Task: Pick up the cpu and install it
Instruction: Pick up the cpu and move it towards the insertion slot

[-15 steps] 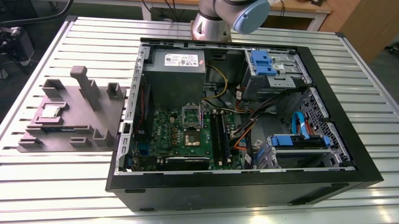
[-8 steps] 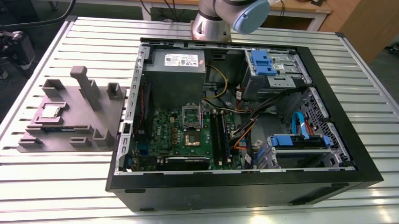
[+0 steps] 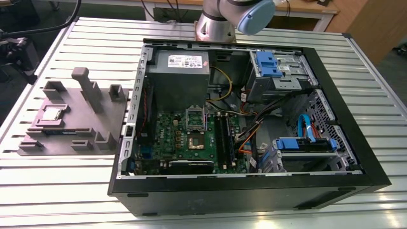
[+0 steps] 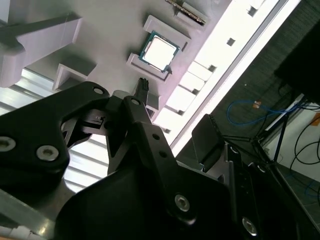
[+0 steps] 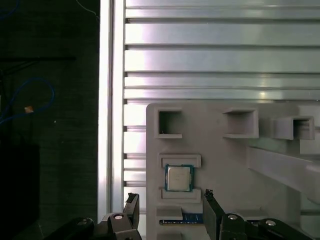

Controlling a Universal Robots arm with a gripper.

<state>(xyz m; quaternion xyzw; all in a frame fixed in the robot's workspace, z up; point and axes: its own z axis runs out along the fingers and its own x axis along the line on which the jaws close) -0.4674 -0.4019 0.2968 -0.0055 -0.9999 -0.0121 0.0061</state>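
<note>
The cpu (image 3: pixel 52 113) is a small square chip with a shiny silver top. It lies flat in a recess of the grey holder block (image 3: pixel 76 119) on the slatted table, at the exterior view's left. In both wrist views it sits below and apart from my gripper: cpu (image 5: pixel 178 178), gripper (image 5: pixel 170 199); cpu (image 4: pixel 159 51), gripper (image 4: pixel 175 107). The gripper is open, its dark fingers (image 5: pixel 132 202) spread wide with nothing between them. The motherboard socket (image 3: pixel 194 140) lies inside the open computer case (image 3: pixel 356 162), its metal frame raised.
The holder block has raised posts (image 3: pixel 81 78) and pockets around the chip. A big grey box (image 3: pixel 178 76), cables and blue drive brackets (image 3: pixel 305 145) crowd the case. The arm's base (image 3: pixel 219 21) stands behind the case. The table edge (image 5: pixel 106 100) runs close to the block.
</note>
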